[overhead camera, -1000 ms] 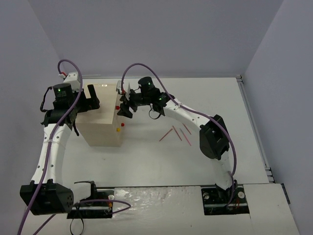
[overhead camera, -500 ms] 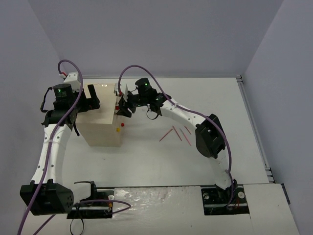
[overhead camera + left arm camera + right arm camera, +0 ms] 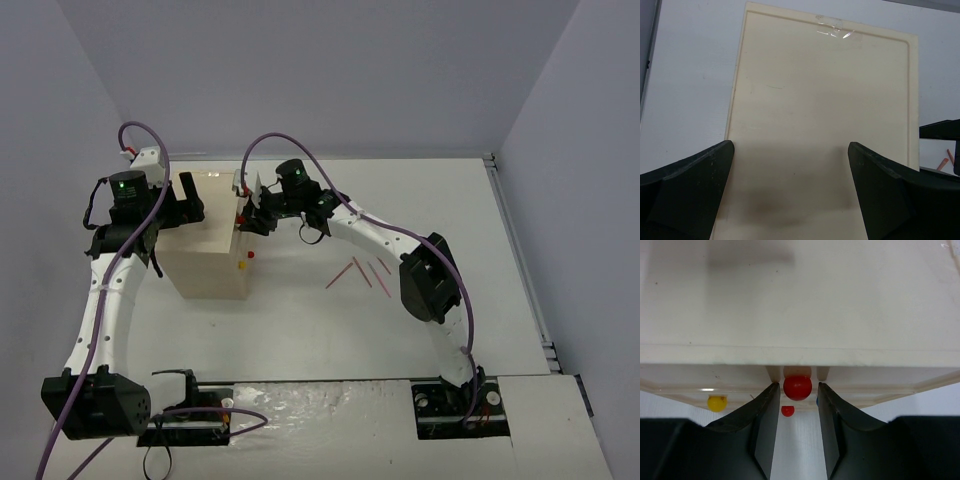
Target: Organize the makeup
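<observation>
Four thin reddish-pink pencils (image 3: 358, 271) lie loose on the white table right of the cream box (image 3: 208, 262); a tip of one shows in the left wrist view (image 3: 943, 162). No palettes, compacts, beige piece or white card are in view. My right gripper (image 3: 251, 215) is at the box's right face, its open jaws (image 3: 797, 385) either side of a red knob (image 3: 797, 388) with thin gaps. My left gripper (image 3: 186, 204) hangs open and empty over the box's flat top (image 3: 825, 110).
The box front carries a yellow knob (image 3: 716, 402), a lower red knob (image 3: 787, 410) and a sliver of a blue one (image 3: 817, 401). The box stands at the table's back left. Grey walls close the back and sides.
My right gripper is still at the box's knobbed face and now straddles the red knob. The left arm and the pencils have not moved.
</observation>
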You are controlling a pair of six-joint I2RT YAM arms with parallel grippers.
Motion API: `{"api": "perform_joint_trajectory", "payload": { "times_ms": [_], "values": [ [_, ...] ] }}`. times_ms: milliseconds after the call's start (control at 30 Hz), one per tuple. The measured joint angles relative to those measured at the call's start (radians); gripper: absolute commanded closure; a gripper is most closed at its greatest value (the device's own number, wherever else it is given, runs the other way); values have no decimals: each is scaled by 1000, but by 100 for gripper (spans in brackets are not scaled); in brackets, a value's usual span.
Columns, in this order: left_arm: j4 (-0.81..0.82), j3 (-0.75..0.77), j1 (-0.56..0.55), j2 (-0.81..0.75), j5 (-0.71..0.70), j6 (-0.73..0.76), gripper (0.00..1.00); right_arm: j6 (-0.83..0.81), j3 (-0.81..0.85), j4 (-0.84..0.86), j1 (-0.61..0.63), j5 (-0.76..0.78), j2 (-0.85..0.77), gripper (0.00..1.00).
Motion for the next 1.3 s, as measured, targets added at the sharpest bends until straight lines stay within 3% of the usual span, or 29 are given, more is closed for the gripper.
{"api": "perform_joint_trajectory", "payload": {
  "times_ms": [400, 1300],
  "values": [
    [12, -5, 0, 1, -1, -1, 3, -17, -23, -9, 5, 33, -24, 100],
    [27, -5, 1, 11, -1, -4, 3, -44, -350, 7, -118, 10, -274, 100]
  ]
}}
